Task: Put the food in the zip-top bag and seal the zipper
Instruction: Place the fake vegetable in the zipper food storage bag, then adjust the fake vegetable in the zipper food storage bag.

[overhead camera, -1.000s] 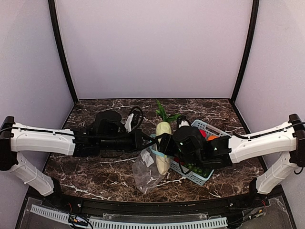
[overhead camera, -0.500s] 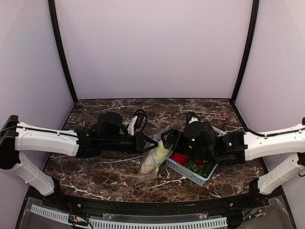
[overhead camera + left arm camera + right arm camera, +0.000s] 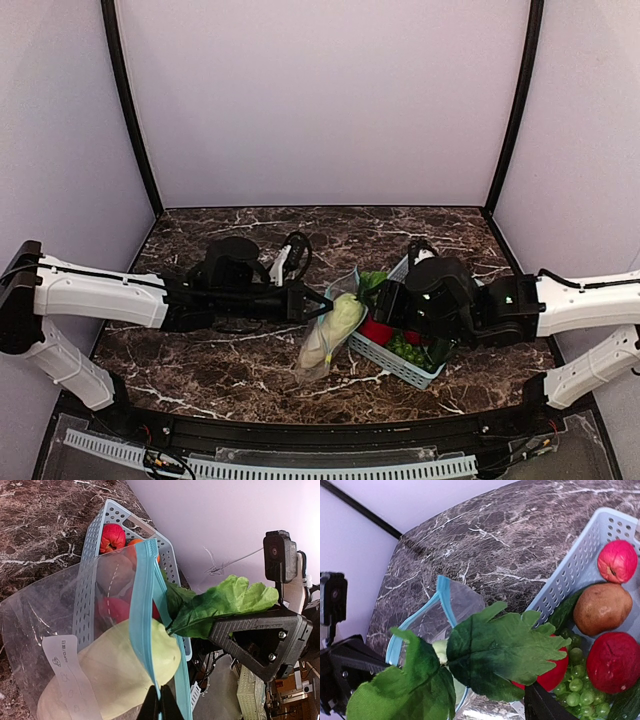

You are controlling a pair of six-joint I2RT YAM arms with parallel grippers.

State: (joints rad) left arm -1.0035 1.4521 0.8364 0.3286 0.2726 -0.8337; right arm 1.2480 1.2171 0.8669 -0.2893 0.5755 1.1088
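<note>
Pinching the zipper [image 3: 145, 605], the clamped left gripper [image 3: 160, 703] holds the zip-top bag [image 3: 45, 610] mouth-up so the white radish sits inside. Whether the right gripper [image 3: 388, 300] grips its leaves [image 3: 505, 650] is unclear.

Two arms are reaching over the desk [image 3: 200, 370], a left arm [image 3: 100, 293] and a right arm [image 3: 585, 300]; one clear bag [image 3: 45, 610] is holding one white radish [image 3: 115, 675]; one blue basket [image 3: 570, 575] is carrying three red round pieces [image 3: 615, 662], one brown piece [image 3: 601, 608] and one bunch of green grapes [image 3: 580, 685].
</note>
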